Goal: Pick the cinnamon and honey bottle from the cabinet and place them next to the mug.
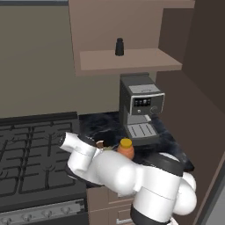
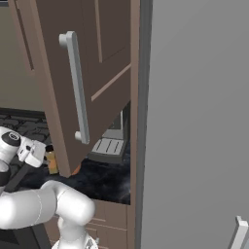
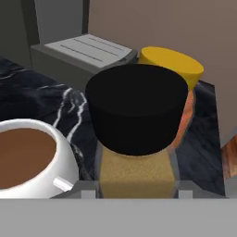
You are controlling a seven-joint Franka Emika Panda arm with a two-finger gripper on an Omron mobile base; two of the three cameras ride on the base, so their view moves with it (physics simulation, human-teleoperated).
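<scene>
Hand (image 3: 136, 187) clamped on the cinnamon (image 3: 135, 139), one finger on each side of its amber body below the black cap, low over the dark marble counter (image 3: 41, 92). Mug (image 3: 32, 159) of brown liquid just left of the cinnamon; honey bottle (image 3: 178, 76) directly behind it, near the coffee machine (image 1: 139, 107). Short black bottle (image 1: 119, 47) upright on the open cabinet (image 1: 132, 59) shelf above.
</scene>
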